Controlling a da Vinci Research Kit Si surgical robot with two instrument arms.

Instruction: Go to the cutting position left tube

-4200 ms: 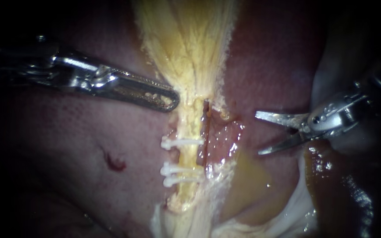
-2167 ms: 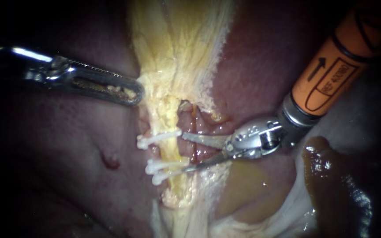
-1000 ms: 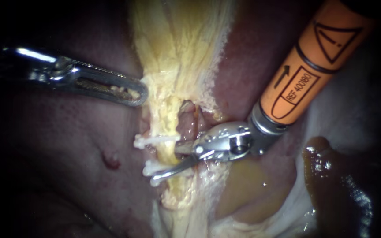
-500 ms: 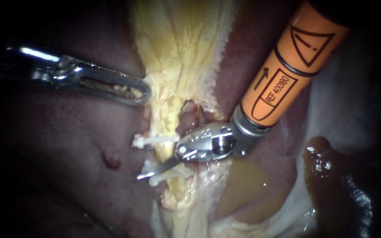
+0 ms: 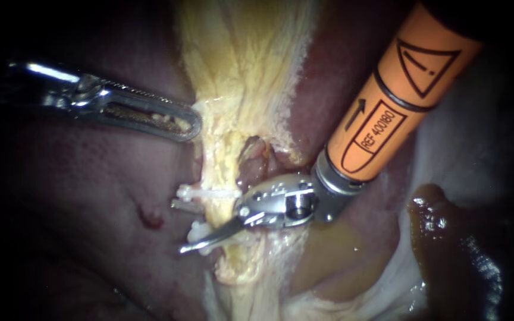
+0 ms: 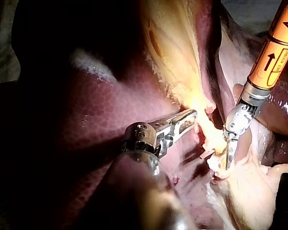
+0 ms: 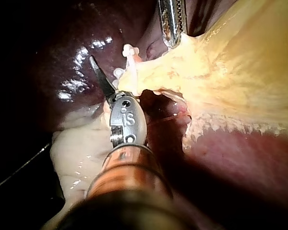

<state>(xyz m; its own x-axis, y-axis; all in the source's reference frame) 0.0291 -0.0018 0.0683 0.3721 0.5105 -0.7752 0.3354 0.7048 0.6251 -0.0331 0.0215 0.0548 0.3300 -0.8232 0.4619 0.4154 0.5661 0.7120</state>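
Observation:
A yellowish tube (image 5: 226, 209) runs down the middle and carries white clips: one upper clip (image 5: 204, 194) and lower clips (image 5: 196, 230). My right instrument (image 5: 178, 227), with scissor blades and an orange shaft (image 5: 388, 113), reaches across this tube. Its blades are open, one on each side of the tube, in the gap between the upper and lower clips. My left instrument (image 5: 176, 123) is shut on the edge of the yellow tissue (image 5: 215, 119) above the clips and holds it leftward. The right wrist view shows one blade (image 7: 100, 76) beside the clips (image 7: 129, 52).
Dark red liver (image 5: 90, 196) lies to the left with a small bleeding spot (image 5: 149, 216). A reddish stump (image 5: 256, 156) sits just right of the tube. A glossy brown-red lobe of tissue and pale tissue (image 5: 400, 285) lie at the lower right.
My right instrument came in from the right and pushed its open blades leftward across the clipped tube. The left instrument drew the yellow tissue to the left early on and has held since.

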